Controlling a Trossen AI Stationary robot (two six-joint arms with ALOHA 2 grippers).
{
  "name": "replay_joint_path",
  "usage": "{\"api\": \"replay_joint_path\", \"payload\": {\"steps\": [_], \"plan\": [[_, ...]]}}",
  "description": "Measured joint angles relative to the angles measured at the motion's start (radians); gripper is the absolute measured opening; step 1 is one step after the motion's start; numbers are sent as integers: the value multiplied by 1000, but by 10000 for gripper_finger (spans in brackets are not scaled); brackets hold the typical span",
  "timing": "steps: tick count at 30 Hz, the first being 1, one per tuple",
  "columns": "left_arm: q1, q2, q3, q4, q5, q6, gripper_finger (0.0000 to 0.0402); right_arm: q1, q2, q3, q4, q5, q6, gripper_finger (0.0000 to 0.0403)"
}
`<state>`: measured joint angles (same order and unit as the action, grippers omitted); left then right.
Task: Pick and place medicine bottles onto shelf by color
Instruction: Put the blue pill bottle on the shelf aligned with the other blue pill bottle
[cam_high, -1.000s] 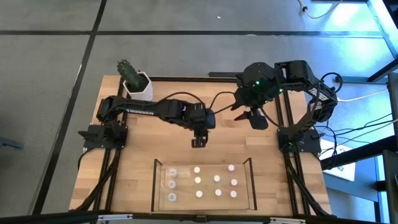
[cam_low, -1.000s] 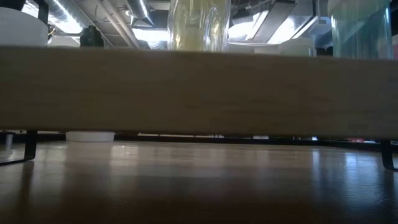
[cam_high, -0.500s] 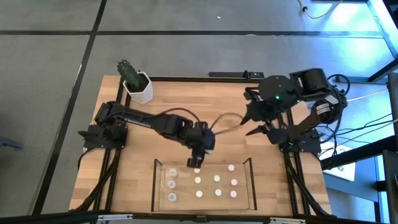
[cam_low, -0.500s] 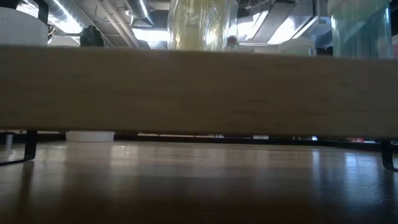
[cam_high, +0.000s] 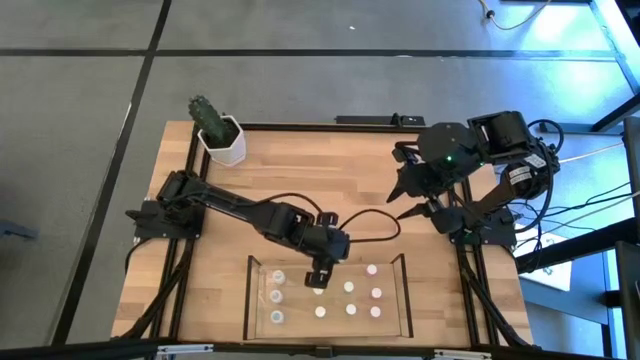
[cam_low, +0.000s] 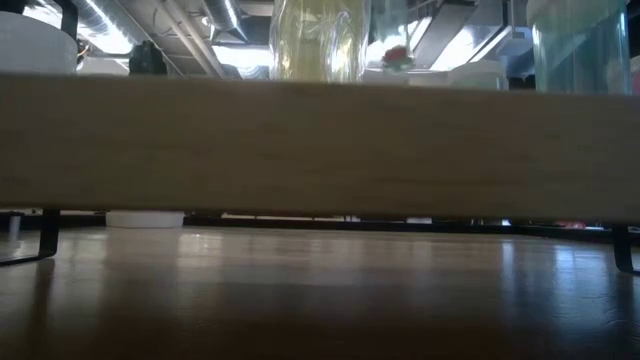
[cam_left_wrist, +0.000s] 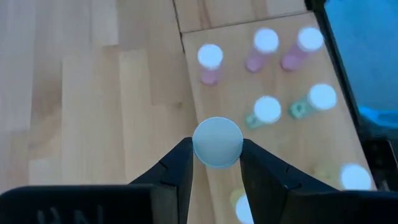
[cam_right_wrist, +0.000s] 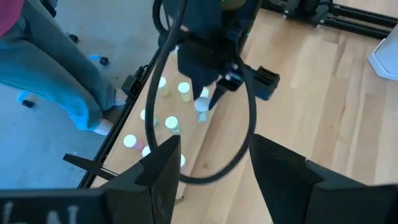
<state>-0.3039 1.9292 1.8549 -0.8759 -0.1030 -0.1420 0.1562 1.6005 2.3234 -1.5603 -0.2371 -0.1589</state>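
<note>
Left wrist view – left end effector (cam_left_wrist: 217, 163) clamps bottle (cam_left_wrist: 217, 142), high view hides grip, right end effector (cam_high: 410, 193) open

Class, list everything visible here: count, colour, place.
table: one, light wood, under both arms.
shelf: one, clear-walled, table edge opposite the cactus.
medicine bottles: about ten, pale caps, standing in the shelf.
held bottle: one, white cap, in left gripper.
cactus pot: one, white, table corner.
person's legs: two, grey-blue trousers, beside table.
left gripper: one, dark, shut on held bottle over shelf.
right gripper: one, dark, open, above table's right side.
</note>
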Motion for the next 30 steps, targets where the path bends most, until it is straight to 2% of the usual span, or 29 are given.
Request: {"api": "replay_joint_path", "payload": {"steps": [9, 24, 30], "plan": [[17, 17, 0, -9, -53, -112, 107, 0, 0, 0, 20, 0, 0, 194], [21, 81, 0, 32, -57, -83, 108, 0, 1, 0, 46, 0, 0, 194], [4, 131, 0, 68, -36, -24, 108, 0, 1, 0, 58, 0, 0, 194]]}}
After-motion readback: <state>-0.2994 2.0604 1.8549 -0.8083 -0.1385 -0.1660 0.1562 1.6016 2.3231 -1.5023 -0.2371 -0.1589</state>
